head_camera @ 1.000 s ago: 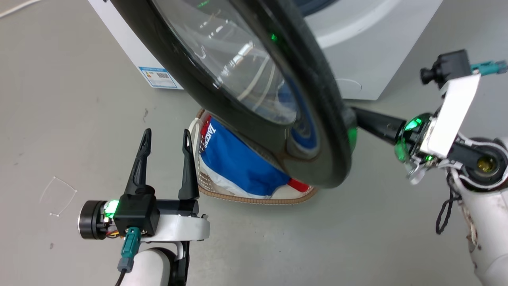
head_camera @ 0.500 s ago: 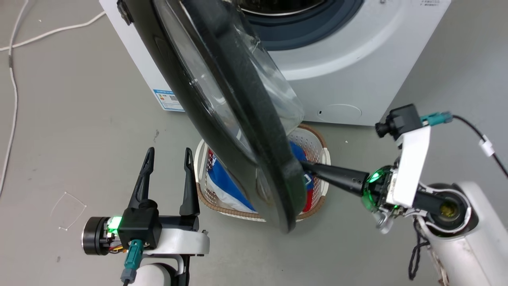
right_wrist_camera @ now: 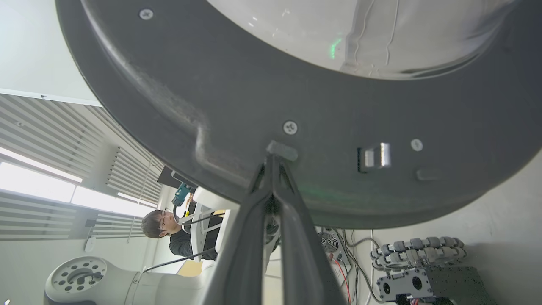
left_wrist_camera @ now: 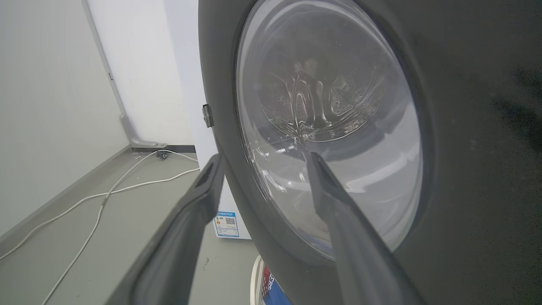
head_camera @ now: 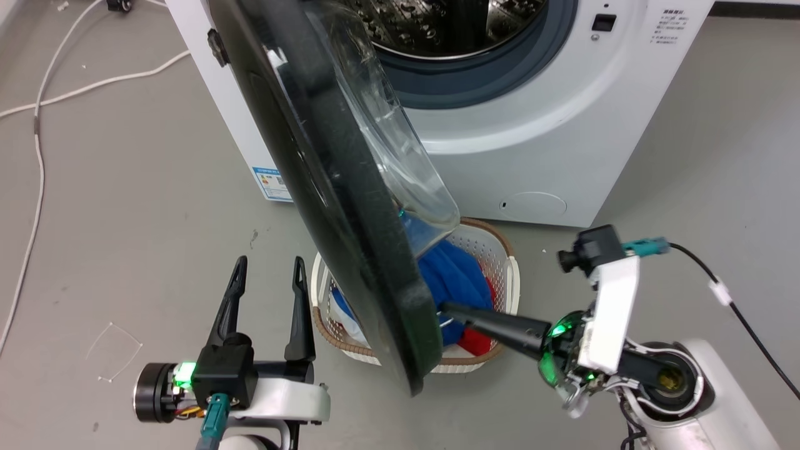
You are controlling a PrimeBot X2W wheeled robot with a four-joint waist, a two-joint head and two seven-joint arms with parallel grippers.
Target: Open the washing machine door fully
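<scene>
Midway through the swing, the right gripper point(head_camera: 445, 307), fingers closed together, presses the inner face of the half-open washing machine door point(head_camera: 350, 250), which probably needs pushing further outward, while the left gripper point(head_camera: 270, 261) gapes wide.

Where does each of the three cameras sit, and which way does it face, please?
Head view: on the head, looking forward and down at the washing machine door, washing machine and laundry basket; the left end effector and right end effector show.
Left wrist view: on the left wrist, looking along its open fingers at the door's outer glass.
Right wrist view: on the right wrist, looking along its shut fingers at the door's inner rim.
Shared: all three show the door.
</scene>
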